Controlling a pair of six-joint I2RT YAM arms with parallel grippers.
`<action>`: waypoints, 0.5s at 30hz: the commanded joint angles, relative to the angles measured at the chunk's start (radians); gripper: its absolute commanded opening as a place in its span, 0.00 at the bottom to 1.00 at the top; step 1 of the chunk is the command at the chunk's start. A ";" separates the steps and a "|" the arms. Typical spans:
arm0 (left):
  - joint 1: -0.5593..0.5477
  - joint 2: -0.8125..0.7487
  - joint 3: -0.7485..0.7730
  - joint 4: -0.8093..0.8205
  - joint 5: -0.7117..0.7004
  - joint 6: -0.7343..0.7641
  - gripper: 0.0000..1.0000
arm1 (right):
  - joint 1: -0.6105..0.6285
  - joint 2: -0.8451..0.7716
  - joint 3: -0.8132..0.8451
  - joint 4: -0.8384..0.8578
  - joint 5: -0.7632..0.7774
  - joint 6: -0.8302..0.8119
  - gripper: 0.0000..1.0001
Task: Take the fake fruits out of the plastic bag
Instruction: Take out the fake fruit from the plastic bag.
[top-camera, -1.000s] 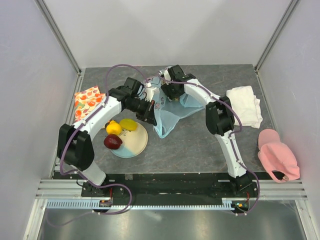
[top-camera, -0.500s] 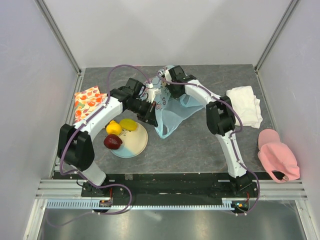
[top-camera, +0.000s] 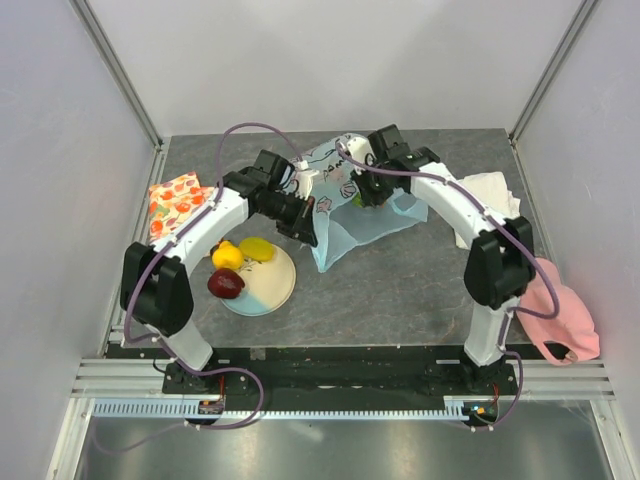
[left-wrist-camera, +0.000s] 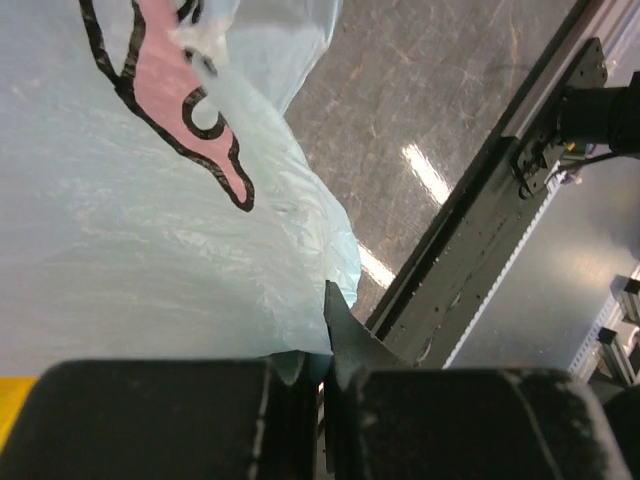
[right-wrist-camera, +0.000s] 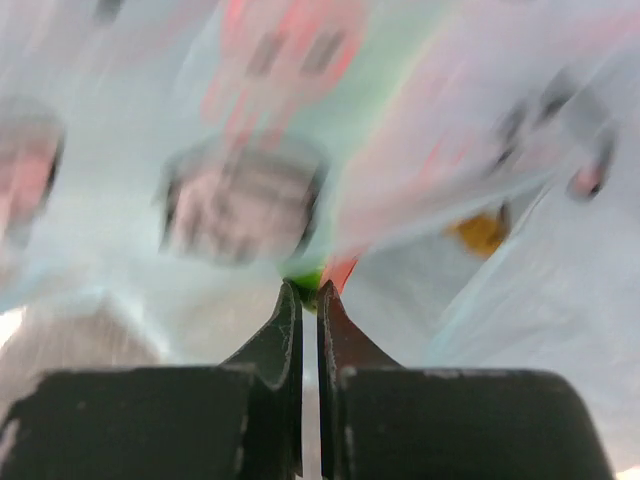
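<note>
Extraction of watermelon slice (top-camera: 358, 198) via right gripper (right-wrist-camera: 308, 300)

Pinning a fold of the plastic bag (top-camera: 345, 228) with the left gripper (left-wrist-camera: 324, 345), pressed shut on the film, holding the mouth up over the table (top-camera: 400, 280). Pinching a green-and-red piece at the bag mouth, right fingers almost flat together — reads as the slice, though blurred in the wrist view. Counting three fruits on the plate (top-camera: 282, 292): lemon (top-camera: 258, 247), apple (top-camera: 226, 284), one more yellow fruit (top-camera: 227, 255). Spotting an orange blob (right-wrist-camera: 480, 232) through the film — probably more inside. Next: lift clear without snagging film, carry to plate, let go.
</note>
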 joint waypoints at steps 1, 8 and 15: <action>-0.003 0.032 0.126 0.028 -0.042 0.023 0.01 | 0.001 -0.198 -0.175 -0.183 -0.104 -0.141 0.00; 0.018 0.124 0.323 0.021 -0.079 0.032 0.11 | 0.000 -0.524 -0.312 -0.328 -0.144 -0.368 0.01; 0.038 0.030 0.367 -0.019 -0.170 0.049 0.91 | 0.034 -0.676 -0.219 -0.315 -0.290 -0.581 0.00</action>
